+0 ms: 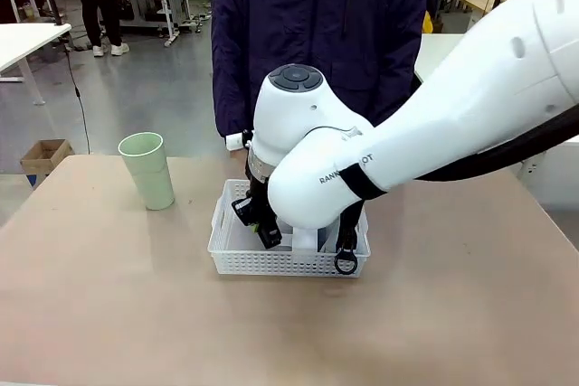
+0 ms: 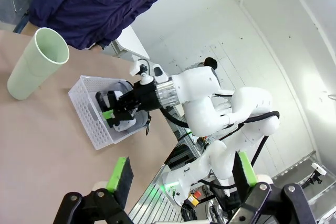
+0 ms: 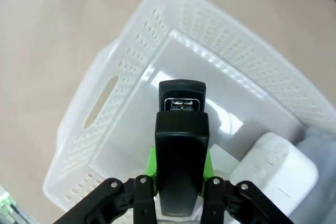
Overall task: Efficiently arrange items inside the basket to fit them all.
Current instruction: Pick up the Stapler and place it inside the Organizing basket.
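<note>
Now the right gripper (image 3: pixel 179 167) clamps the small slim black device (image 3: pixel 181 124) inside the white perforated plastic basket (image 3: pixel 220 35); released tilted, it could waste floor space.

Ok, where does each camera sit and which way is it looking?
Front: fixed between the arms, looking across the table at the person; the right arm reaches into the basket, cup on the left.
Left wrist: raised, looking down across the table at the basket; left gripper, open, at the bottom edge.
Right wrist: above the basket, looking down into it; right gripper shut on the device, box beside.
Shared: all three show the basket.
</note>
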Motion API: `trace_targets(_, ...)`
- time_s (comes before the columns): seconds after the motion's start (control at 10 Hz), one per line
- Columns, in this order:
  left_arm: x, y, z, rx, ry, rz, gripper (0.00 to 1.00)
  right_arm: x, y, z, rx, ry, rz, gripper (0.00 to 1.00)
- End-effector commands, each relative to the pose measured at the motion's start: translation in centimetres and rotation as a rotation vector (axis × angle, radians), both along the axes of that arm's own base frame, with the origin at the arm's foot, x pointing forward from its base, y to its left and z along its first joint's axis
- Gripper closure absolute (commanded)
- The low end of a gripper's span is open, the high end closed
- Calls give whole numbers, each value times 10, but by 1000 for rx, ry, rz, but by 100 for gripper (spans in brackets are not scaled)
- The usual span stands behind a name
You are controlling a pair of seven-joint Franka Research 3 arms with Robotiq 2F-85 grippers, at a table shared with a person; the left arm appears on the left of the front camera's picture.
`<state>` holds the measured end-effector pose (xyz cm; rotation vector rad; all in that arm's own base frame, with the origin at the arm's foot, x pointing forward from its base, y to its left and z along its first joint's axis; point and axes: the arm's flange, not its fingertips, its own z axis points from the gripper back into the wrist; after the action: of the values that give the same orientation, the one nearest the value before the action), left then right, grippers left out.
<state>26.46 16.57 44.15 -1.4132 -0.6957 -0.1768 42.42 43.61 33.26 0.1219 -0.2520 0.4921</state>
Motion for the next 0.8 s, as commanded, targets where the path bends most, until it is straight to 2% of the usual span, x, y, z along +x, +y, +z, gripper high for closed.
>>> trace_targets(0.0, -1, -1, 2, -9, -25, -1, 0, 10, 3, 0, -15, 83, 45, 63)
trace_targets(0.3, -1, -1, 2, -9, -25, -1, 0, 10, 4, -4, -34, 124, 66, 63)
trace_targets(0.7, -1, -1, 2, -9, -25, -1, 0, 10, 4, -6, -44, 99, 56, 63)
